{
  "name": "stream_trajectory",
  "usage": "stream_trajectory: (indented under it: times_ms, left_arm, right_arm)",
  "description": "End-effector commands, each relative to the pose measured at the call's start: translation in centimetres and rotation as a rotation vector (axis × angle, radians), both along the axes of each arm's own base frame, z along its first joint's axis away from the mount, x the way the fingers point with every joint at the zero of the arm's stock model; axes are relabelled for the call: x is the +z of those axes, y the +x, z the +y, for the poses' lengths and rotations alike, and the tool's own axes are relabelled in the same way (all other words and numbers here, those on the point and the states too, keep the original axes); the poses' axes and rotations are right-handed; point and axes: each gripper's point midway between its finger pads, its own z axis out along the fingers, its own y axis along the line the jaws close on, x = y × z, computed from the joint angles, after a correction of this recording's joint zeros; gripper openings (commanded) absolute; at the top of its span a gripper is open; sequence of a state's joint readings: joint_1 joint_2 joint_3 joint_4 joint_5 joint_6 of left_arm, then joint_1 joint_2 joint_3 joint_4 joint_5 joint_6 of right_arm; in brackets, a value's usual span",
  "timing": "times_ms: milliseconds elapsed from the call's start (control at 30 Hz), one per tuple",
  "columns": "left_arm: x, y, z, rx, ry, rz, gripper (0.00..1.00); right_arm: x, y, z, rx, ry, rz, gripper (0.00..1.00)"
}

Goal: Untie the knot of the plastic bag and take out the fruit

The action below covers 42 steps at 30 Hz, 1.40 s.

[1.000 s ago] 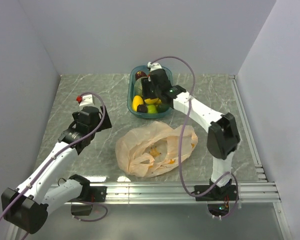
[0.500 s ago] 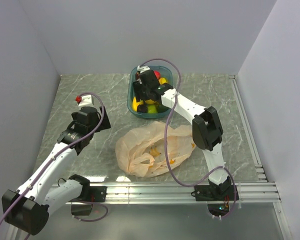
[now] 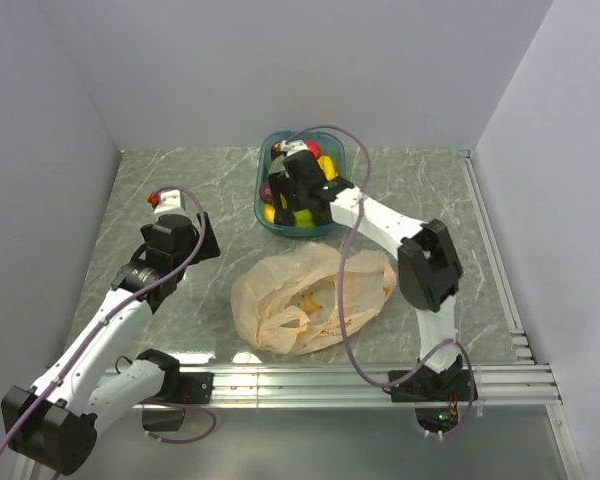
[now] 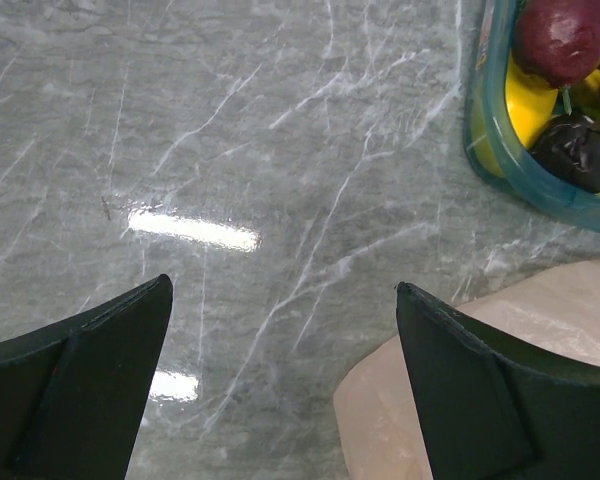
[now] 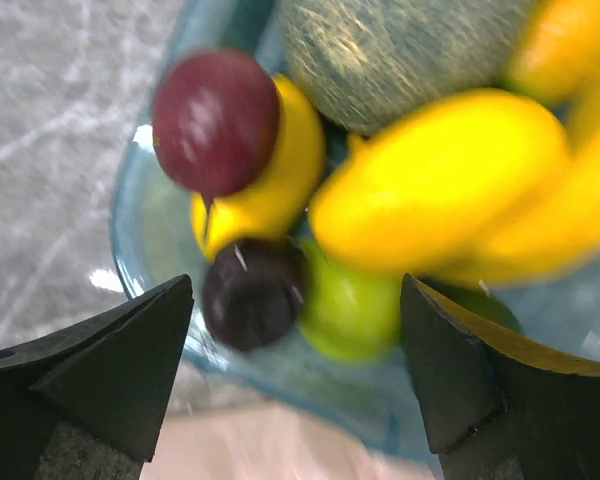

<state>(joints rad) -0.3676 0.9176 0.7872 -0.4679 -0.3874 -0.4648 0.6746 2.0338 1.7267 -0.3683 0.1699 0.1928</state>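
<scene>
free: table (image 3: pixel 215 180) left of plastic bag (image 3: pixel 310 300) | blocked: tub (image 4: pixel 488 120) seemingly packed with fruit (image 5: pixel 430 180)

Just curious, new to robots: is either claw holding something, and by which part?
Nothing is held. The left gripper hangs open over the table; the right gripper is open above the fruit in the tub.

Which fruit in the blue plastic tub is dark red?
The round dark red fruit beside the blue plastic tub's rim; the others are bright red, yellow, green or nearly black.
</scene>
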Motion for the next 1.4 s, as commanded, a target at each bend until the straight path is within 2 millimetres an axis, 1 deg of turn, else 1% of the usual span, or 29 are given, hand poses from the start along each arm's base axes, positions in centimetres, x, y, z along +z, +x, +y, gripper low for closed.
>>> stream_trajectory:
  times_ms: [0,33,67,133,200,233,267,300,333,367,467,600,633,700,733,767,800,900,967,1000,1033,1067,1100,1133,1167,1200,1300,1333,1367]
  left_arm:
    - [1.9,0.1,0.3,0.005,-0.020,-0.083,0.99]
    - [2.4,0.1,0.3,0.006,-0.028,-0.102,0.99]
    - [2.5,0.0,0.4,0.011,-0.029,-0.110,0.99]
    - [3.7,-0.3,0.8,0.025,-0.042,-0.161,0.99]
    - [4.9,-0.8,1.5,0.051,-0.050,-0.216,1.00]
    - [5.3,-1.0,1.8,0.064,-0.052,-0.234,0.99]
    - [5.7,-1.1,2.0,0.076,-0.059,-0.256,0.99]
    - [6.6,-1.5,2.6,0.096,-0.066,-0.294,0.99]
    - [7.0,-1.8,2.8,0.109,-0.071,-0.315,0.99]
    - [7.2,-1.9,3.0,0.117,-0.076,-0.333,0.99]
    - [8.3,-2.6,3.9,0.158,-0.092,-0.389,1.00]
    - [9.1,-3.1,4.5,0.175,-0.099,-0.429,0.99]
    - [9.1,-3.1,4.5,0.178,-0.099,-0.431,0.99]
    - [9.0,-2.9,4.5,0.177,-0.092,-0.420,0.99]
    - [8.9,-2.8,4.4,0.175,-0.090,-0.417,0.99]
    - [8.8,-2.8,4.4,0.172,-0.089,-0.411,0.99]
    - [8.6,-2.6,4.3,0.173,-0.082,-0.397,0.99]
    - [8.5,-2.5,4.3,0.173,-0.080,-0.391,0.99]
    - [8.5,-2.5,4.3,0.170,-0.081,-0.393,0.99]
    - [8.6,-2.5,4.3,0.171,-0.085,-0.397,0.99]
    - [8.5,-2.5,4.4,0.172,-0.083,-0.396,0.99]
    - [8.7,-2.6,4.4,0.173,-0.085,-0.401,0.99]
    - [8.7,-2.7,4.4,0.174,-0.087,-0.403,0.99]
    - [8.7,-2.7,4.5,0.176,-0.088,-0.405,0.99]
    - [8.7,-2.7,4.5,0.177,-0.086,-0.405,0.99]
    - [8.9,-2.8,4.6,0.179,-0.089,-0.412,0.99]
    - [9.2,-3.0,4.5,0.171,-0.096,-0.426,0.99]
    - [9.3,-3.0,4.5,0.168,-0.098,-0.428,0.99]
    - [9.3,-3.1,4.5,0.166,-0.098,-0.429,0.99]
  right_arm:
    - [10.3,0.3,-3.0,-0.110,0.129,-0.211,0.91]
    - [10.0,0.0,-4.2,-0.145,0.128,-0.206,0.91]
    - [12.2,-0.2,-6.3,-0.198,0.142,-0.246,0.91]
    - [13.4,-0.5,-8.9,-0.282,0.162,-0.265,0.92]
    - [15.0,-1.4,-13.2,-0.382,0.173,-0.296,0.92]
    - [14.4,-2.0,-14.5,-0.421,0.173,-0.287,0.92]
    - [16.2,-3.1,-16.4,-0.459,0.204,-0.320,0.92]
    - [16.7,-3.4,-18.5,-0.509,0.214,-0.333,0.92]
    - [15.8,-4.1,-19.7,-0.524,0.201,-0.323,0.92]
    - [17.3,-5.4,-20.7,-0.525,0.224,-0.356,0.91]
    - [16.6,-8.2,-22.1,-0.505,0.195,-0.336,0.92]
    - [12.4,-11.5,-20.9,-0.402,0.204,-0.188,0.91]
    - [9.9,-12.9,-19.4,-0.323,0.227,-0.103,0.92]
    - [7.7,-14.7,-17.5,-0.243,0.282,-0.020,0.91]
    - [4.9,-16.2,-16.6,-0.200,0.286,0.060,0.92]
    - [3.9,-17.3,-15.1,-0.147,0.303,0.096,0.92]
    - [1.6,-18.6,-14.5,-0.142,0.298,0.158,0.92]
    - [-1.8,-20.6,-12.9,-0.121,0.269,0.263,0.92]
    - [-4.3,-21.4,-13.4,-0.157,0.223,0.340,0.83]
    - [-5.0,-21.3,-14.1,-0.203,0.196,0.352,0.67]
    - [-6.0,-21.6,-15.7,-0.266,0.129,0.375,0.54]
    - [-6.3,-20.7,-18.1,-0.372,0.049,0.327,0.36]
    - [-6.1,-19.8,-20.2,-0.467,0.023,0.308,0.11]
    - [-6.0,-19.6,-22.0,-0.536,-0.017,0.297,0.03]
    - [-6.0,-20.0,-24.3,-0.610,-0.088,0.293,0.00]
    - [-4.8,-19.1,-27.6,-0.749,-0.145,0.221,0.00]
    - [-2.4,-18.7,-32.6,-0.962,-0.143,0.110,0.00]
    - [-1.0,-18.6,-34.9,-1.063,-0.084,0.061,0.00]
    - [-0.3,-18.6,-36.0,-1.120,-0.038,0.033,0.00]
